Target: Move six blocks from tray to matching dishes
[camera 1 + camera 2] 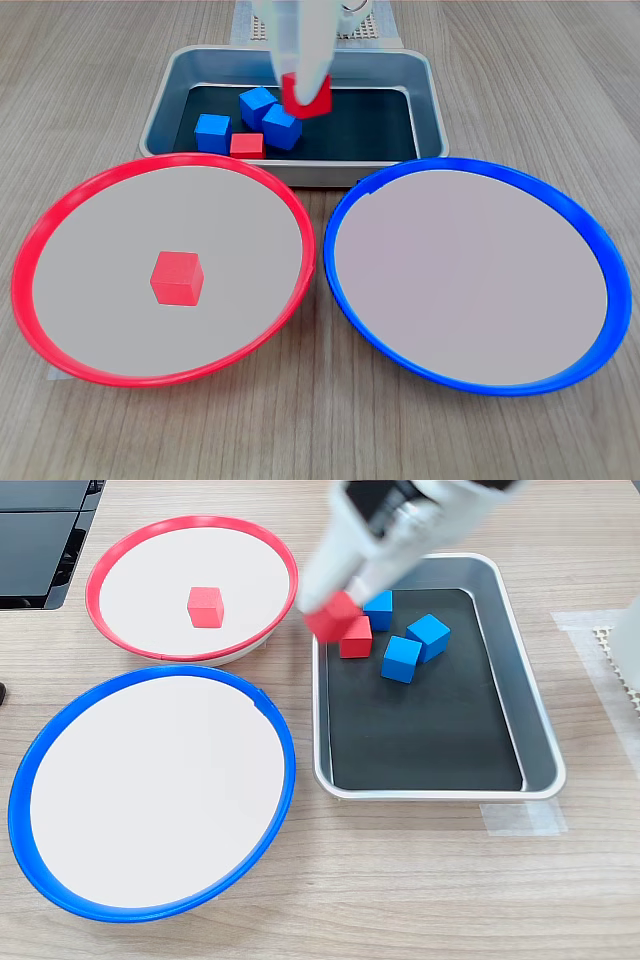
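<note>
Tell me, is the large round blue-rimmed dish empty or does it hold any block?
Empty. In both exterior views the blue-rimmed dish shows only its bare pale centre.

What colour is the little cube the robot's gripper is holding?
Red; the small matte cube shows best in the first exterior view.

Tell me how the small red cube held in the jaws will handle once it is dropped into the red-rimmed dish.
The small matte red cube looks rigid and probably light, since the gripper carries it by a narrow pinch. Its flat faces suggest it will tumble briefly and settle, not roll. The red-rimmed round dish looks shallow and smooth, so it may slide a little.
</note>
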